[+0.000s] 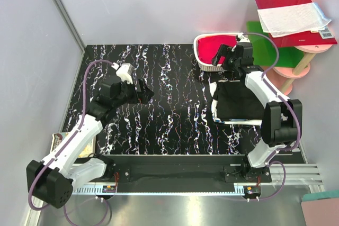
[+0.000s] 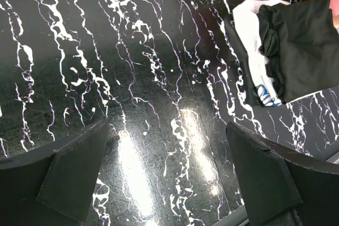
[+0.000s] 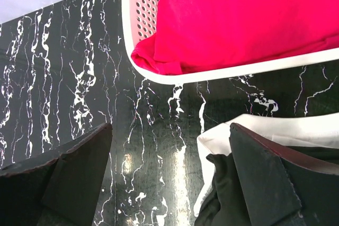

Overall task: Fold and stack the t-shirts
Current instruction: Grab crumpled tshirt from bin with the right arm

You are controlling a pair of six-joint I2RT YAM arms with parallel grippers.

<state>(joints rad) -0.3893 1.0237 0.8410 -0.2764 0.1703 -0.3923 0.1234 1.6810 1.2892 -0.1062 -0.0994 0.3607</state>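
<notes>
The right tool (image 3: 170, 128) hung wide apart and empty just beside the basket (image 3: 139, 3), a white perforated plastic tub holding a soft, bright pink shirt (image 3: 238, 14). A folded black shirt (image 1: 238, 99) lay near the basket on a white cloth on the glossy marbled tabletop (image 1: 169, 78). The left tool (image 2: 168, 125), also apart, stood well away from the basket.

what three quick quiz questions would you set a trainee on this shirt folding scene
1. True or false: the magenta shirt lies inside the white basket.
2. Pick one: the black shirt lies on A) the table alone, B) a white cloth, C) the basket.
3. Short answer: which claw holds a shirt?

Key: 1 true. 2 B. 3 neither: the left claw and the right claw both stand open and empty.
</notes>
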